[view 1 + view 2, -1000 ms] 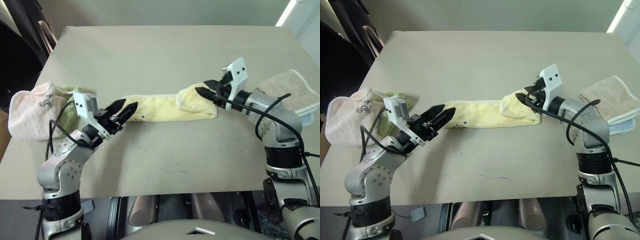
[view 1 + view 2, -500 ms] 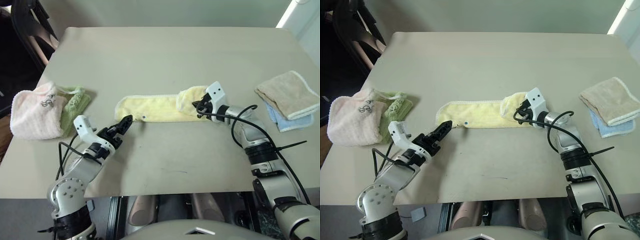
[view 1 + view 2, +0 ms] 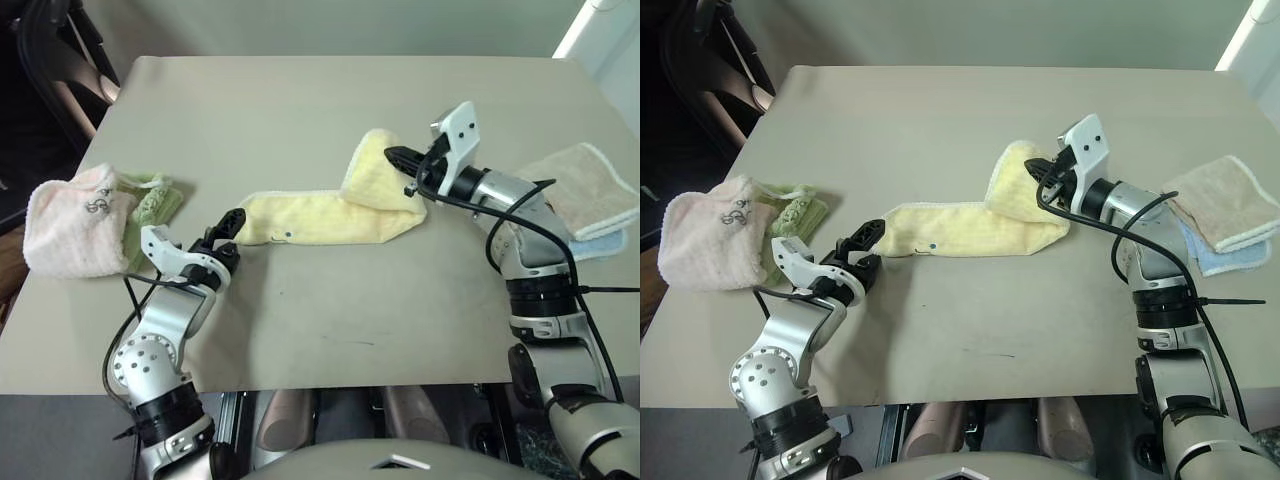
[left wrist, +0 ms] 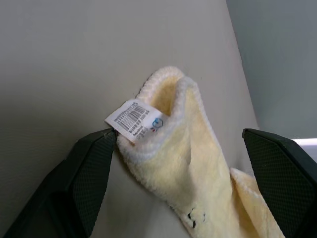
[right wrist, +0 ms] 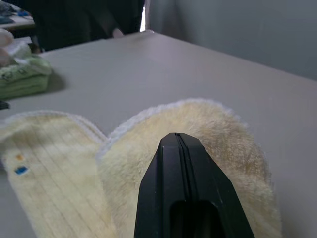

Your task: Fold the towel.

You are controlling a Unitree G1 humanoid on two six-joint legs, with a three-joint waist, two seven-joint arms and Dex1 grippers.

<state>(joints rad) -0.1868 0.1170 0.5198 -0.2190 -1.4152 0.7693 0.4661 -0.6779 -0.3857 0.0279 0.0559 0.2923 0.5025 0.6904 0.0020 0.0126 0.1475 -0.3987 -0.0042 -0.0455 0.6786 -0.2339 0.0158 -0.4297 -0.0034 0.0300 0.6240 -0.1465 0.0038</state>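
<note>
The right gripper was clamped on the towel, lifting its 3 o'clock end off the table. The left gripper gaped wide astride the 9 o'clock end.

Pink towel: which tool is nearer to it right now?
Left. The left tool, open, sits at the yellow towel's left end, a short way right of the pink towel. The right tool, shut on the yellow towel's raised right end, is far across the table.
</note>
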